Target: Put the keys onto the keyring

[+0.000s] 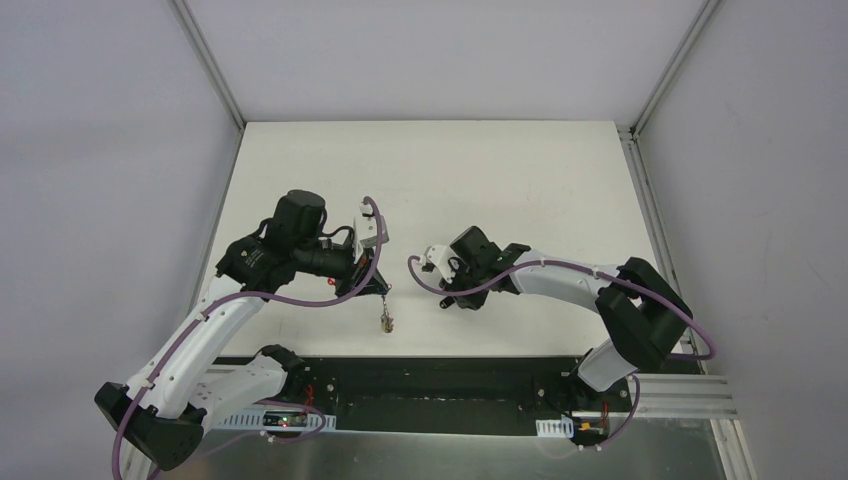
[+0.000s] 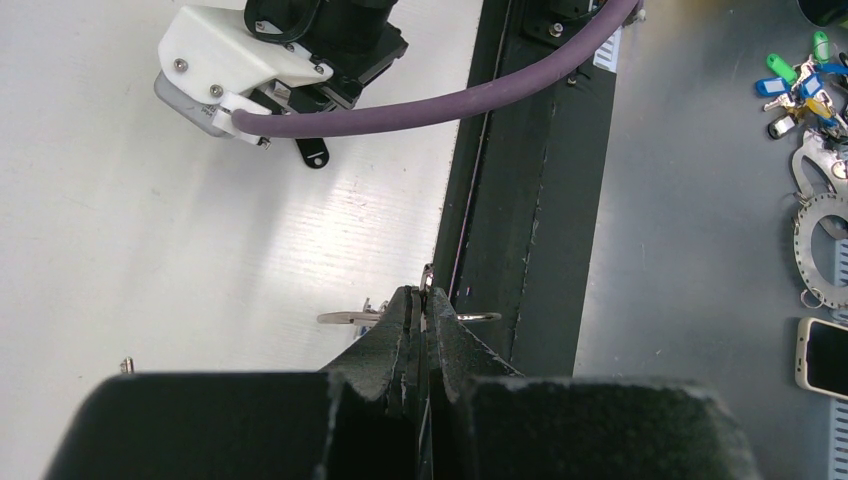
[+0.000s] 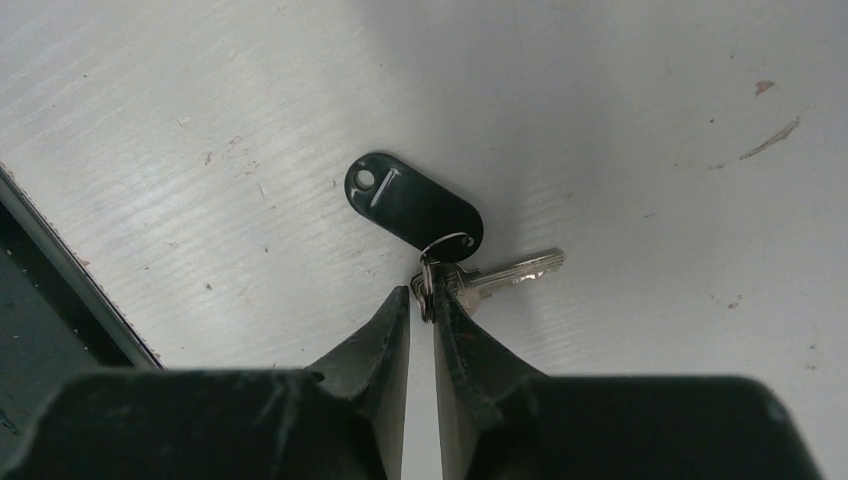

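My left gripper [image 1: 378, 290] [image 2: 425, 295] is shut on the keyring [image 2: 345, 318], a thin silver ring that sticks out on both sides of the fingertips. Its bunch of keys [image 1: 385, 321] hangs below the gripper near the table's front edge. My right gripper [image 1: 441, 292] [image 3: 422, 295] is just right of it, low over the table. It is closed to a narrow gap on the small split ring of the key [image 3: 510, 275] with the black tag [image 3: 415, 205]. That tag also shows in the left wrist view [image 2: 315, 155]. The red-tagged key is partly in view on the table beside my left gripper.
A black strip [image 2: 530, 200] runs along the table's near edge. Beyond it, on the grey shelf, lie several spare keys with coloured tags [image 2: 800, 85], metal rings [image 2: 825, 230] and a phone [image 2: 825, 355]. White walls enclose the table.
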{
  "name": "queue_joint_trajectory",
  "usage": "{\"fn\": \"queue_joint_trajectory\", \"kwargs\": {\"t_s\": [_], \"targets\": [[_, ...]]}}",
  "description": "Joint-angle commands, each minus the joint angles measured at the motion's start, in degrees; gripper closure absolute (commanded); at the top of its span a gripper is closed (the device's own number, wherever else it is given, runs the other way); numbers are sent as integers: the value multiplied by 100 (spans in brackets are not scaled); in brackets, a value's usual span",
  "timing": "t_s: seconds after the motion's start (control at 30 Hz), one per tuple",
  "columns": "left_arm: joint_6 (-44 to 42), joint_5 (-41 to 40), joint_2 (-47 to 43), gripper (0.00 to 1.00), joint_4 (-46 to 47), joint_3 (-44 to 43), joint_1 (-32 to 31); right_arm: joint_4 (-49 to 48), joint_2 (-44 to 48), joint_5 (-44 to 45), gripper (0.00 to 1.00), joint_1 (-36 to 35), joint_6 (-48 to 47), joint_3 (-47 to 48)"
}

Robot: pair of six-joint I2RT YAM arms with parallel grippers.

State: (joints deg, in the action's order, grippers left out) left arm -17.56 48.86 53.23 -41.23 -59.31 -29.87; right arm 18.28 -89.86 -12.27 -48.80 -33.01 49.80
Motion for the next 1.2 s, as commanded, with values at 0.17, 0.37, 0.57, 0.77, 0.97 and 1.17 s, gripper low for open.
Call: {"fn": "queue_joint_trajectory", "kwargs": {"t_s": [0.17,0.37,0.57,0.77,0.97,1.17], "targets": [[-133,36,-88,100,3,-146,60,39,-9,-8,83,-1,-28,153],[-161,43,-77,100,1,-143,60,27,-11,-16,83,2,-26,181],[-167,33,-68,100,-13,-134,56,8,-31,-39,83,10,-21,214],[-175,34,-68,100,-16,-128,60,-9,-25,-52,83,14,-16,232],[-177,32,-77,100,-16,-117,60,-44,14,-55,83,30,-12,223],[-175,49,-67,100,-21,-132,58,-47,-16,-51,83,32,4,240]]}}
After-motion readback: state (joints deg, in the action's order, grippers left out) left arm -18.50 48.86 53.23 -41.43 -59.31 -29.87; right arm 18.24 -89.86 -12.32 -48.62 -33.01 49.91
